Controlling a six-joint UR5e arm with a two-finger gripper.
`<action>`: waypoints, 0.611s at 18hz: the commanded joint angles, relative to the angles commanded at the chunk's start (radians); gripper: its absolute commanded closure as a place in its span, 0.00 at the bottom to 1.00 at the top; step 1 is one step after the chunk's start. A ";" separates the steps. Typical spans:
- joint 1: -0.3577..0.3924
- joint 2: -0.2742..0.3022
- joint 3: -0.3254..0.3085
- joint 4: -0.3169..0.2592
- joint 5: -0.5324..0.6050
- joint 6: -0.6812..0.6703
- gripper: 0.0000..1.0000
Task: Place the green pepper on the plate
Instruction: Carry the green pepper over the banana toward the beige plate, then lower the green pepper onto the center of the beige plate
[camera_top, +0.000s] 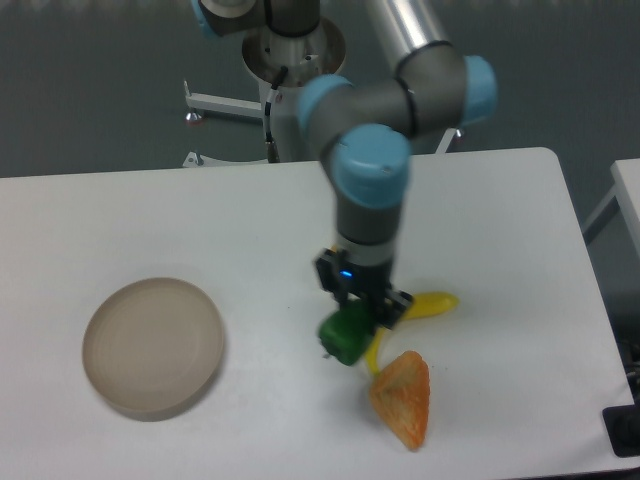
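Green pepper (346, 334) gripped between jaws high above table (200, 220), plate (153, 346) well apart.

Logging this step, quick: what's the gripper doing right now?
Gripper: raised with the green pepper, apparently gripping it; whether the fingers are fully closed cannot be told.

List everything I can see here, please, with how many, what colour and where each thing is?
plate: one, beige-tan, left on the table, nothing on it.
green pepper: one, bright green, centre-right, right at the gripper's fingertips.
banana: one, yellow, curving behind and right of the pepper.
orange wedge-shaped item: one, orange, near the front edge, right of centre.
table: one, white.
arm: one, grey with light-blue joints, reaching down from the back.
gripper: one, black, on the green pepper.
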 joint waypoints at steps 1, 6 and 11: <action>-0.025 0.000 -0.008 0.000 0.000 -0.051 0.69; -0.124 -0.020 -0.022 0.008 -0.002 -0.284 0.69; -0.189 -0.069 -0.032 0.092 -0.002 -0.289 0.69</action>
